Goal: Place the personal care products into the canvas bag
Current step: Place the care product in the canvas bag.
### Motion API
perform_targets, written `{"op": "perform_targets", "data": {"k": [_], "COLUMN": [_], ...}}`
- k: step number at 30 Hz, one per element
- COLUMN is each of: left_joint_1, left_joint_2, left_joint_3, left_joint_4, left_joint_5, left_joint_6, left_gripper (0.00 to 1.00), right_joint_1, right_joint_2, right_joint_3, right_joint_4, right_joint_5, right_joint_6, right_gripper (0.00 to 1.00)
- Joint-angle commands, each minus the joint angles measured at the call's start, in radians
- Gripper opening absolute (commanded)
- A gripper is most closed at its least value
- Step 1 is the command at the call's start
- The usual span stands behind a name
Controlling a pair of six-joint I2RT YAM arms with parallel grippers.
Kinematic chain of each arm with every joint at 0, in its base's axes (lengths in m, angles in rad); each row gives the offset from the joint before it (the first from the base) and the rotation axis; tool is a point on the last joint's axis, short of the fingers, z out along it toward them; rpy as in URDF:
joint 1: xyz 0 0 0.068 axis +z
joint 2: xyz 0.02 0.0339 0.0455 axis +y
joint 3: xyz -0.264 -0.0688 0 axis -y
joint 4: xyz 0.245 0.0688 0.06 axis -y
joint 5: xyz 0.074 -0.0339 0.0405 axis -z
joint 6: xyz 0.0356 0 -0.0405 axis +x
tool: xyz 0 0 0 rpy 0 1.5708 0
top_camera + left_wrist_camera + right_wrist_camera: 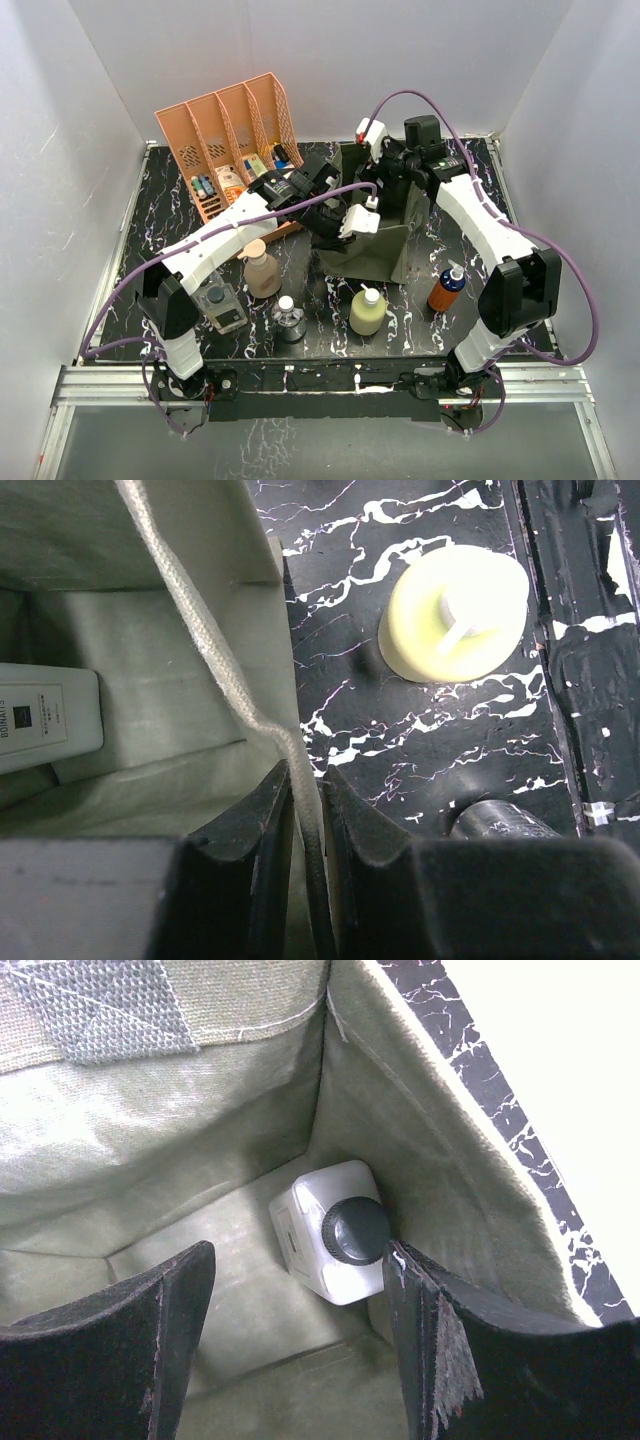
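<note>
Canvas bag (372, 245): olive-green fabric, standing upright on the dark marbled table (150, 205), mouth open upward, taller than every bottle around it

Left gripper (305, 780): at the left part of the bag's rim; fingers (250, 830) clenched on the fabric edge, the corded hem pinched between them

Right gripper (300, 1255): over the bag's mouth, pointing down into the interior; fingers (130, 1340) spread wide, released, grasping nothing

White bottle (318, 1222): dark-capped, inside the bag, on its floor, tucked into a corner against two walls, cap turned toward the right wrist camera, well below the right fingers and apart from them; printed label visible from the left wrist camera

Other five products: outside the bag, all upright on the table, on the side of the bag nearer the arm bases
- tan pump bottle (262, 272): just left of the bag's near corner
- yellow bottle (367, 310) with a white cap: directly in front of the bag, near it
- orange-and-blue pump bottle (447, 288): front right of the bag
- small round clear bottle (289, 320): front left of the bag, between the tan and yellow bottles
- twin pack (222, 308) of clear bottles with dark caps: farther left of the bag, beyond the tan pump bottle

Salmon-orange slotted rack (215, 125): behind and left of the bag, leaning back, small colourful boxes and tubes (232, 180) in its compartments
</note>
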Motion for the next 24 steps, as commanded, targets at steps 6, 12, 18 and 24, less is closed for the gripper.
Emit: {"op": "perform_targets", "data": {"k": [6,12,18,24], "left_joint_1": [-0.003,-0.004,-0.004,-0.003], "left_joint_2": [0.013,0.015,0.007,-0.010], "left_joint_3": [0.002,-0.015,0.014,0.057], "left_joint_4": [0.017,0.028,0.045,0.093], "left_joint_5": [-0.013,-0.021,-0.007,-0.063], "left_joint_6": [0.007,0.009,-0.044,-0.167], "left_gripper": [0.16,0.17,0.19,0.25], "right_joint_1": [-0.006,-0.035,-0.184,-0.326], "right_joint_2": [-0.110,-0.196,-0.324,-0.501], "right_joint_3": [0.094,0.075,0.051,-0.111], "right_joint_4": [-0.022,-0.096,-0.170,-0.299], "right_joint_5": [0.043,-0.060,-0.241,-0.200], "right_joint_6": [0.086,0.094,0.121,0.039], "right_gripper": [0.71,0.71,0.71,0.71]}}
